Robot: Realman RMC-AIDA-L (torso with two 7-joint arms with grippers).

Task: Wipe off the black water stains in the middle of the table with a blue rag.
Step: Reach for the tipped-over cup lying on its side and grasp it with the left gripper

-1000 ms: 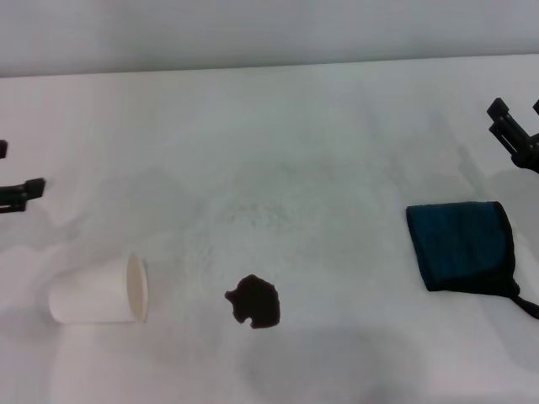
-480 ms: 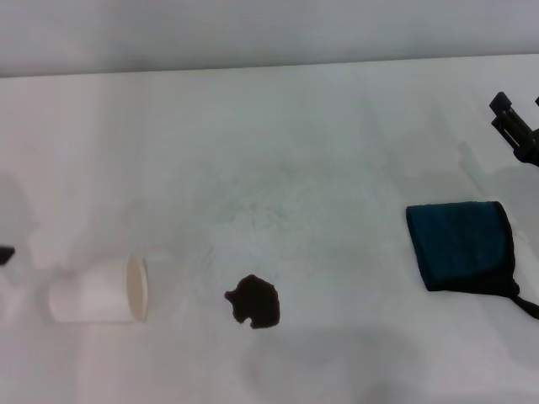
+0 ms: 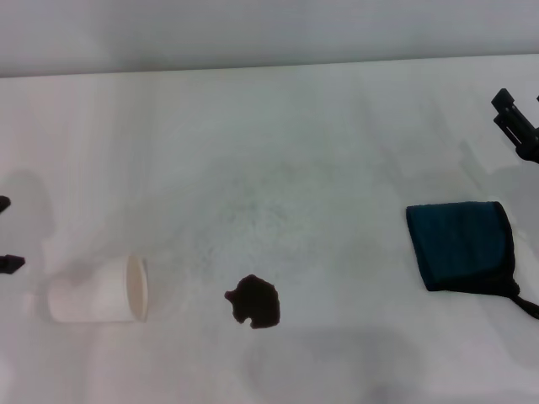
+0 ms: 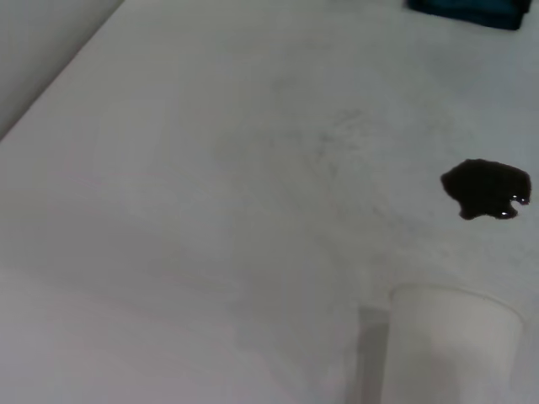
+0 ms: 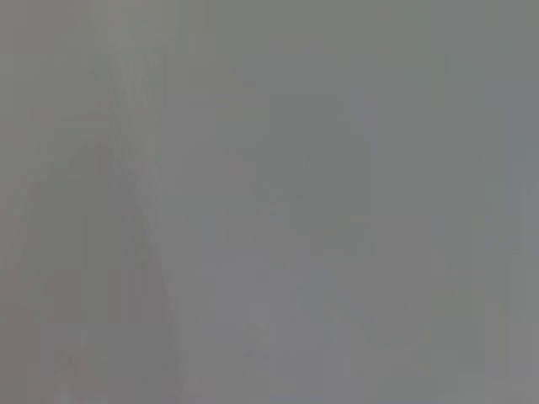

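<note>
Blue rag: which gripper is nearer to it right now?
Right. The right gripper hangs just beyond the blue rag, at the table's right edge; the left gripper is across the table, beside the paper cup.

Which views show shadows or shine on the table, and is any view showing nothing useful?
Head view: soft grey shadows on the table near both edges and below the black water stains. Left wrist view: small bright glints at the stain's edge, and a shadow strip beside the paper cup. Right wrist view: plain featureless grey.

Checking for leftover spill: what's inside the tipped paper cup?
The cup lies on its side, mouth toward the stain. Its mouth shows edge-on, so the inside cannot be seen.
</note>
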